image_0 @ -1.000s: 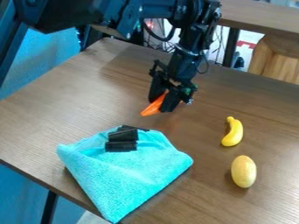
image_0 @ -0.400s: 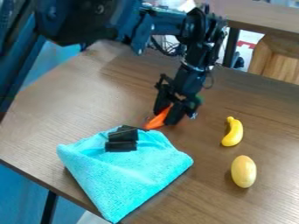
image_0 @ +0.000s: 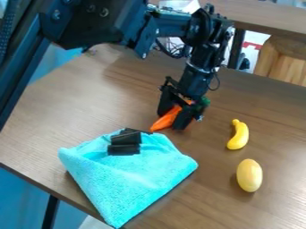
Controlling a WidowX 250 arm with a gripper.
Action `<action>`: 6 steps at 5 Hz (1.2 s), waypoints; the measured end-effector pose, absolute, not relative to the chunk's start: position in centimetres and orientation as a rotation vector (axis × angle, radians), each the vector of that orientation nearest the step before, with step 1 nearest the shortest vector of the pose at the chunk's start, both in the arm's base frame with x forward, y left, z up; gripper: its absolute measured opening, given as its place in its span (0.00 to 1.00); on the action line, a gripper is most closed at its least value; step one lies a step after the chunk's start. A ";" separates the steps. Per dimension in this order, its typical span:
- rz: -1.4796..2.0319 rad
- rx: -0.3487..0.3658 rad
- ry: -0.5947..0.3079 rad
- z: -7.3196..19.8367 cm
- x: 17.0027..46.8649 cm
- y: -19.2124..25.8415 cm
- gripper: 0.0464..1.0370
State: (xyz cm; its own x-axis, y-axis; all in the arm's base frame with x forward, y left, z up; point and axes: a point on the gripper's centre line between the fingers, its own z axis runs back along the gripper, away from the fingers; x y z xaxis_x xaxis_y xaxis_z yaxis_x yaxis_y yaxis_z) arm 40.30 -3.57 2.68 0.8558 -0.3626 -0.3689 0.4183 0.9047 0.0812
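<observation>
One black robot arm point(image_0: 196, 67) comes in from the upper left, and its single end effector point(image_0: 172, 121) hangs low over the middle of the brown tabletop point(image_0: 71, 103). It is at one orange toy carrot point(image_0: 163, 121), which lies between its two sides; whether it is closed on the carrot or open around it, I cannot tell. The carrot slants, its narrow tip toward the lower left and its green top point(image_0: 205, 102) at the upper right, behind the end effector. The tip is right beside the upper right edge of one turquoise cloth point(image_0: 131, 179); whether the two touch is unclear.

The cloth is folded and spread over the near left part of the tabletop, one corner pointing toward the viewer. On its upper part sit at least two black blocks point(image_0: 124, 149), close together, with a thin dark strip along the back of them; the exact number of dark pieces cannot be made out.

Two yellow things lie to the right of the cloth, well apart from it: one small toy banana point(image_0: 239, 135), curved, and one smooth oval thing point(image_0: 249, 175), nearer the viewer. These two are near each other but not touching. A second wooden surface point(image_0: 269, 17) stands behind, at the upper right.
</observation>
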 end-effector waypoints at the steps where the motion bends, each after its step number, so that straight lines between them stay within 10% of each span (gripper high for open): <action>1: -0.412 0.118 0.284 4.7 39.6 -3.8 0.97; 3: -0.366 0.051 0.067 13.0 38.2 -2.3 0.97; 6: -0.537 0.099 0.184 11.9 33.3 -9.7 0.97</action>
